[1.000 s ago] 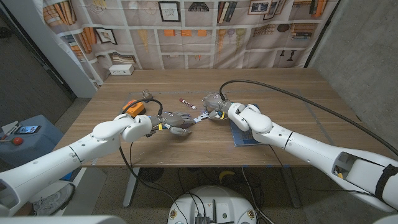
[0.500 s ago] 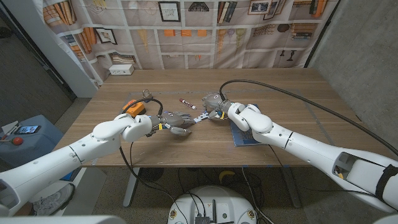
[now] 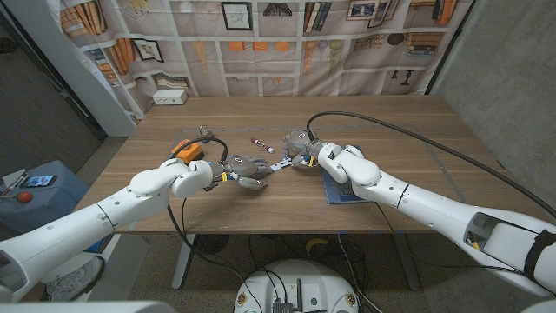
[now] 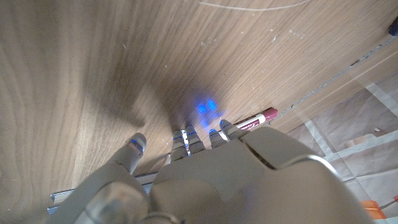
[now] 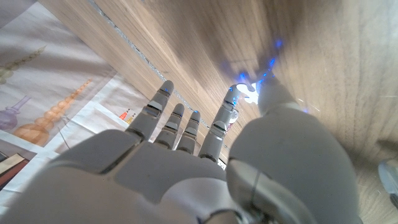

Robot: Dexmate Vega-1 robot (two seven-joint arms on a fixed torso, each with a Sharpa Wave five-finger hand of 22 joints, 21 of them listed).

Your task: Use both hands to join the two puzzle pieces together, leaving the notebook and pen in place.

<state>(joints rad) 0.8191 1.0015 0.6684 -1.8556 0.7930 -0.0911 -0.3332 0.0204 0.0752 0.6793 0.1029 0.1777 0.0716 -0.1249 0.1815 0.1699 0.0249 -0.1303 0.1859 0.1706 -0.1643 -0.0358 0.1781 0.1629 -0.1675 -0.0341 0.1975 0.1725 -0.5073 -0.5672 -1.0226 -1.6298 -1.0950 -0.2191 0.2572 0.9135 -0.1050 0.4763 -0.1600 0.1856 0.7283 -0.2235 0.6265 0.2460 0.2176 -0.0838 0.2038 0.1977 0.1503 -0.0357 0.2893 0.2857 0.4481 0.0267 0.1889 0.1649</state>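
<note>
The puzzle pieces (image 3: 280,163) sit near the middle of the table (image 3: 391,130), in the narrow space where the 2 hands meet; in the head view they read as a small pale shape between the fingertips, and whether they are 1 joined shape or 2 apart is too small to tell. In the right wrist view a white puzzle piece (image 5: 247,93) with a rounded tab lies on the wood under a blue glow, right at the tip of the right hand's thumb.

The left hand (image 3: 246,169) reaches in from the robot's left with its fingers pointing at the pieces; in the left wrist view its fingertips (image 4: 186,138) are down near the wood, close together, and I cannot tell whether they pinch anything. The right hand (image 3: 298,148) comes in from the other side; in its wrist view its fingers (image 5: 163,101) stretch out side by side, slightly spread, with the thumb pressed toward the white piece, but a firm grip cannot be told.

A pen (image 3: 259,141) with a red end lies just behind the hands. A blue notebook (image 3: 337,191) lies under the right forearm. An orange object (image 3: 186,149) sits behind the left arm.
</note>
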